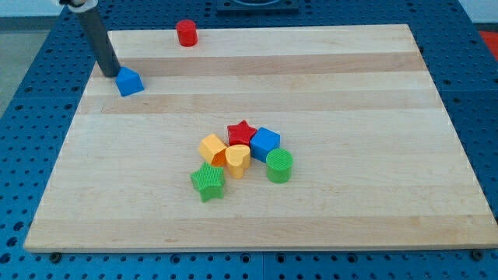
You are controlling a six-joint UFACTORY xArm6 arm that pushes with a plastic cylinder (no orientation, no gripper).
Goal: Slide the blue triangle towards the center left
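The blue triangle (129,82) lies near the board's upper left, close to the left edge. My tip (109,73) stands just to its upper left, at the board's left edge, touching or nearly touching the block. The dark rod rises from there toward the view's top left.
A red cylinder (186,33) stands at the top edge. A cluster sits at the board's middle: red star (242,131), blue cube (264,142), orange block (212,148), yellow heart (237,159), green cylinder (279,165), green star (208,182). The wooden board (373,93) lies on a blue pegboard.
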